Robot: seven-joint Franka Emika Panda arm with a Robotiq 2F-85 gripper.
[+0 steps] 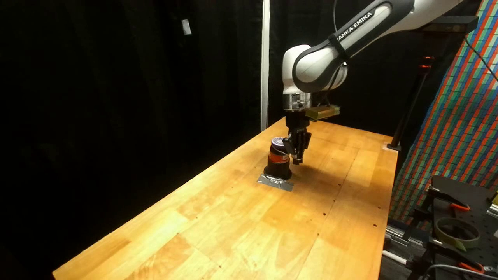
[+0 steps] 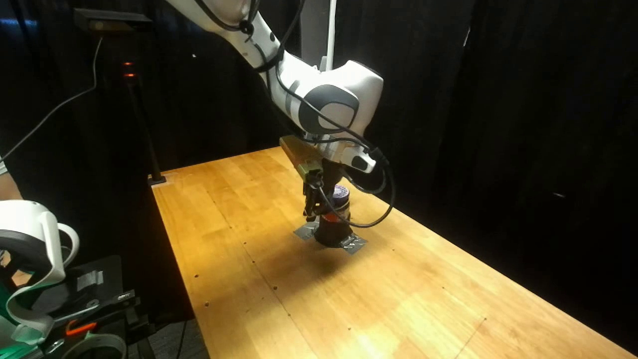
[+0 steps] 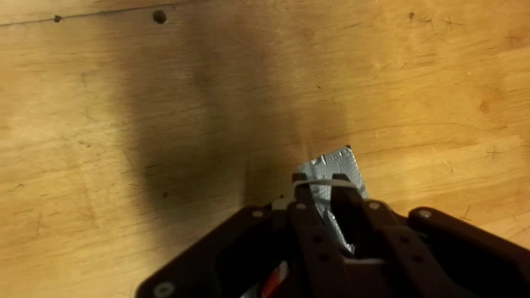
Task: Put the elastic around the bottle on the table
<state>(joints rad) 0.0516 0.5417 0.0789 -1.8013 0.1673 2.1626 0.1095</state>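
Right of centre frame: squat dark bottle (image 1: 278,158), upright on grainy wooden surface (image 1: 241,223), crinkled silver tape (image 1: 275,182) at base. Across narrowly parted jaws beside it, taut pale elastic (image 3: 325,182). Behind, black curtains (image 1: 155,97).

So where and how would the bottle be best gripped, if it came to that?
Probably by the upper body of the bottle, from straight above, fingers on either side. It stands upright and rounded, its pale top exposed, while the wider base has grey tape at its foot. The elastic across the fingers should probably come off first.
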